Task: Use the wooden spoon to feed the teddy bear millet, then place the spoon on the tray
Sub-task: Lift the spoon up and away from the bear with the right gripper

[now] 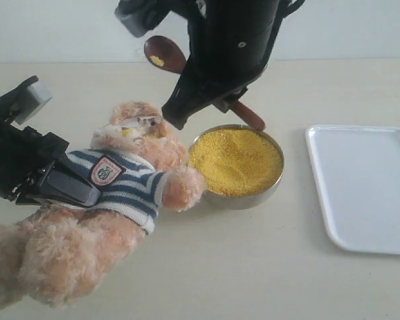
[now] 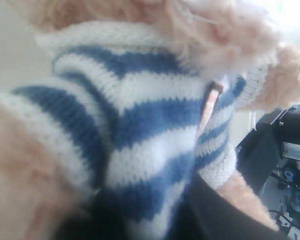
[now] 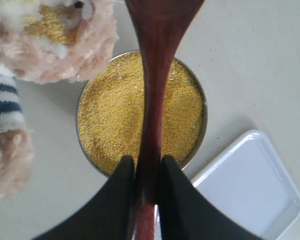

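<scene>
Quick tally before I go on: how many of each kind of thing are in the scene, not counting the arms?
teddy bear: 1
wooden spoon: 1
metal bowl, full of millet: 1
tray: 1
Total: 4

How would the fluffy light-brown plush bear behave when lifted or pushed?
Probably soft and floppy: the fluffy light-brown plush bear sags around the left gripper clamped on its striped shirt. Likely light for its size, as that one grip seems to prop it up. Its fur probably traps grain: yellow millet clings to its muzzle.
</scene>
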`<state>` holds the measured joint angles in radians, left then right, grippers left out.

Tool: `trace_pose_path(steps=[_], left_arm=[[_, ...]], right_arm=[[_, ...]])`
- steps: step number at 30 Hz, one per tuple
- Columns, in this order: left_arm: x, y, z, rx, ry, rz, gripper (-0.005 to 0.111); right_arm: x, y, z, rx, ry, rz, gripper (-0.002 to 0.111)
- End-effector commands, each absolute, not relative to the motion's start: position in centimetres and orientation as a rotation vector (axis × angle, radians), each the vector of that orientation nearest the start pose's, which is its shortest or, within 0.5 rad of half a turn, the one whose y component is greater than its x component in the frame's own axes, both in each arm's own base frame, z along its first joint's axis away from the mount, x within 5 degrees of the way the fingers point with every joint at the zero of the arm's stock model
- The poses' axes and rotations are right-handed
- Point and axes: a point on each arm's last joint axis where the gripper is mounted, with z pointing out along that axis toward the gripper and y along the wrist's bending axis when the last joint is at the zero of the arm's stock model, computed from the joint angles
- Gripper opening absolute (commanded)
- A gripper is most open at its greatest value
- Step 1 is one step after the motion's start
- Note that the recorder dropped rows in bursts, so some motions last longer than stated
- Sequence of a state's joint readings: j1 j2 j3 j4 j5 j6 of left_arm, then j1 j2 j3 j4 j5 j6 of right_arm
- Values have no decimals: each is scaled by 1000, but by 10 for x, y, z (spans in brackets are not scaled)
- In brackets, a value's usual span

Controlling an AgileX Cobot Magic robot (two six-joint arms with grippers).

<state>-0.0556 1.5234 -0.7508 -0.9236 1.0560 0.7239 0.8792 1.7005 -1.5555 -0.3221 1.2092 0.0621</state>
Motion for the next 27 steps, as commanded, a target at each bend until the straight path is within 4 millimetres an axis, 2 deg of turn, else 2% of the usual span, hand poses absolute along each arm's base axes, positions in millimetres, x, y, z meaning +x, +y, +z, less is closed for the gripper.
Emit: trace_pose_path(steps=[1, 6, 18, 22, 27], left_arm=[[235, -78, 202, 307, 2783, -1161, 4], [235, -77, 204, 305, 2769, -1142, 4], [234, -75, 211, 309, 2736, -1097, 4], [233, -73, 213, 312, 2727, -1077, 4], [234, -69, 214, 289, 2720, -1070, 4]], right_arm=[[249, 238, 343, -1071, 2471, -140, -1], [251, 228, 349, -1029, 2478, -134, -1], [253, 225, 351, -987, 2472, -171, -1], [262, 214, 349, -914, 2532, -117, -1], [279, 191, 347, -802, 2615, -27, -1]])
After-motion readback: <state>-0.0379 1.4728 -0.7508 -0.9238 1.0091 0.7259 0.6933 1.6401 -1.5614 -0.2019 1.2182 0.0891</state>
